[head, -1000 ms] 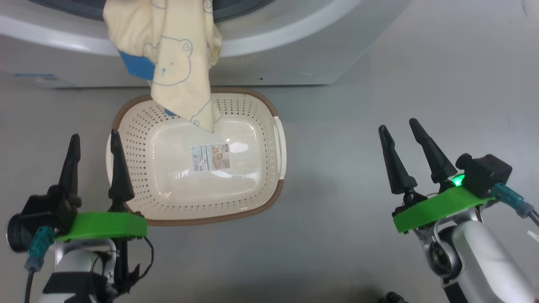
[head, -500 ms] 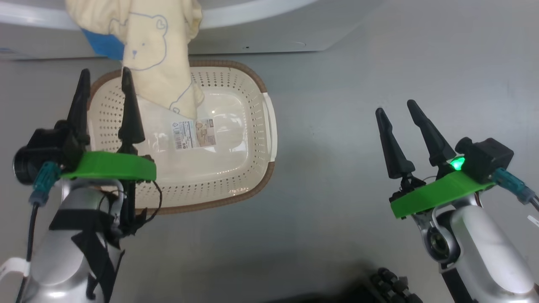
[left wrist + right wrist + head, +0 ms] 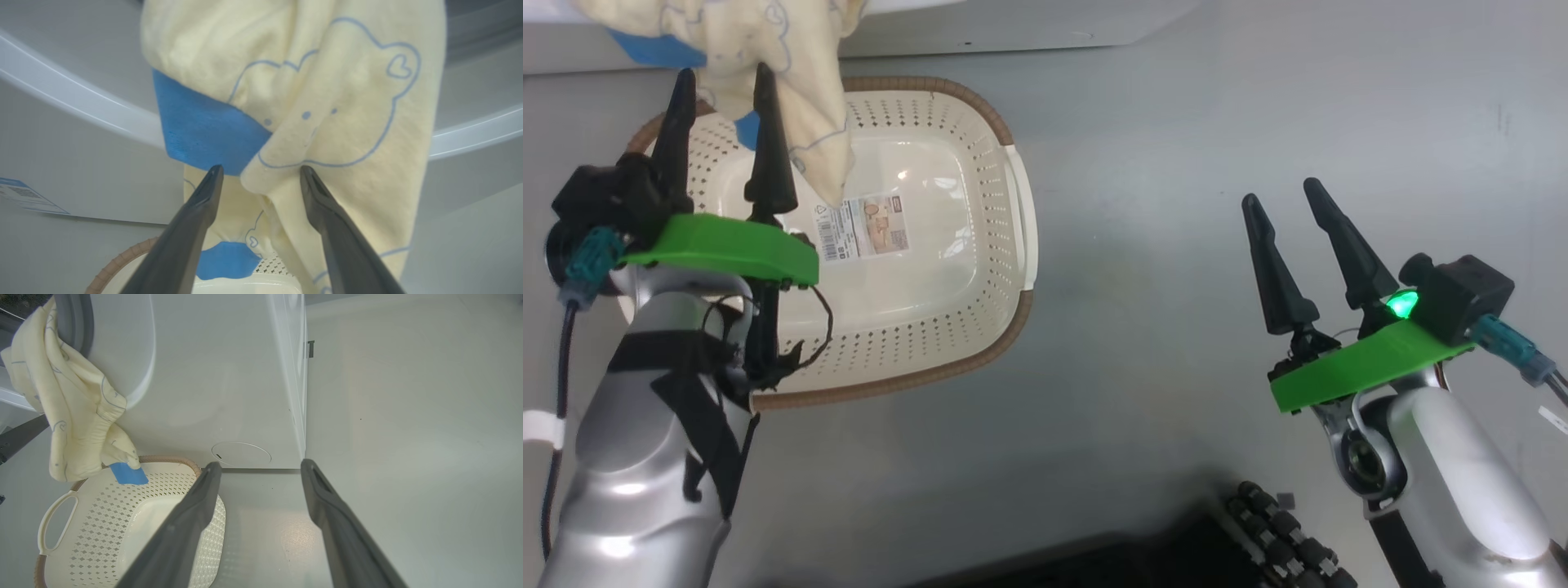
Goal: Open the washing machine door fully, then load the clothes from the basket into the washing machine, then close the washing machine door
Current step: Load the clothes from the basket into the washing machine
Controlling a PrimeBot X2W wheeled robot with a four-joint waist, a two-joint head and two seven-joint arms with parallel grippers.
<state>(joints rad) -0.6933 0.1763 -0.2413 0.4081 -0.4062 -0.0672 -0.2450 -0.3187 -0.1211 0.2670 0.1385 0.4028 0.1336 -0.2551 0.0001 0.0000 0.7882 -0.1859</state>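
Grey floor (image 3: 1160, 245) holds the basket (image 3: 1005, 318); the clothes (image 3: 347, 122) hang from the washing machine (image 3: 229, 375) above it, left pincer (image 3: 724, 73) apart just before them, right pincer (image 3: 1279, 190) apart over bare floor

Left arm's on the move: the left gripper (image 3: 723, 73) has moved forward and down from beside the basket's (image 3: 907, 351) near left corner to over its far left side, fingertips now right up at the hanging clothes (image 3: 800, 106). The head has swung too, so the washing machine (image 3: 1013, 24) has slid almost off the top, and something dark and ribbed (image 3: 1282, 539) has crept in below.
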